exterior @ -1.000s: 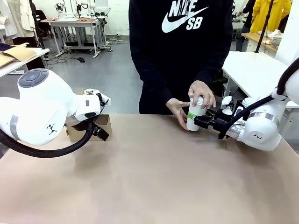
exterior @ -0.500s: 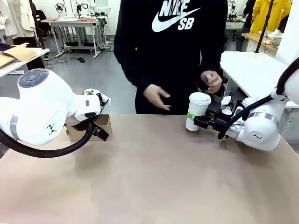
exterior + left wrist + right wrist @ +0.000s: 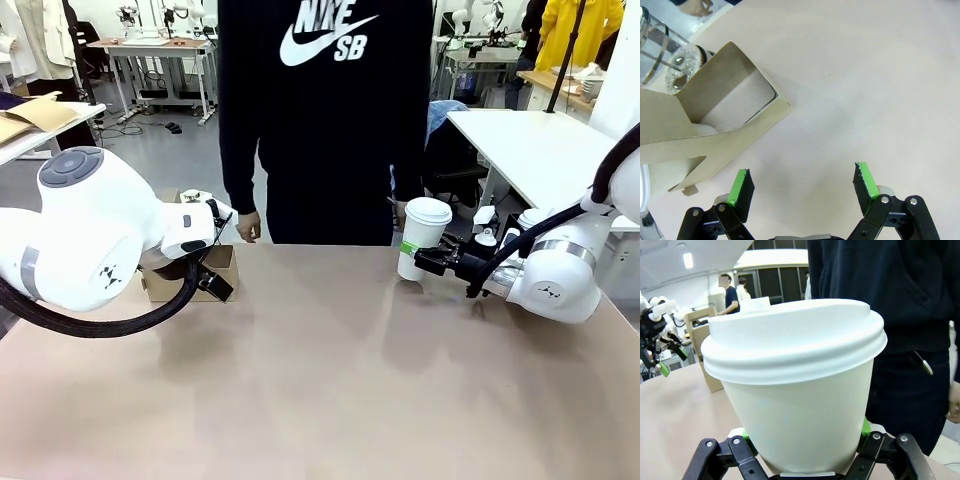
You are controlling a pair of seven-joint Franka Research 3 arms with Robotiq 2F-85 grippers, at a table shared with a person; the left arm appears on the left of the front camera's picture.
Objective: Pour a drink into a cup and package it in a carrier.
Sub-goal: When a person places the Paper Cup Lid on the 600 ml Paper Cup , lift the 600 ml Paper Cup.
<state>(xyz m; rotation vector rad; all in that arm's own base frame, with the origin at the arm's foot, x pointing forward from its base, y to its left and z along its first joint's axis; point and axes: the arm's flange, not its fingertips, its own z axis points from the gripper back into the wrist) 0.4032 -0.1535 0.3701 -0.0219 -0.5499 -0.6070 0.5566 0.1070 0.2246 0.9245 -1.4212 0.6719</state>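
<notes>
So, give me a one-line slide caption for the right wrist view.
Right end effector shut on the lidded white cup, a person in a dark top standing behind.

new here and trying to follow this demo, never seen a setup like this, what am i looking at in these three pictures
Two white robot arms share a tan table with a person standing at the far side. The wide picture comes from a fixed camera between the arms. The other two come from cameras on each wrist, looking along the fingers. The right gripper is shut on a lidded white paper cup. The left gripper is open, holding nothing, over the table beside a brown cardboard carrier, with a clear glass jug beyond it.
</notes>
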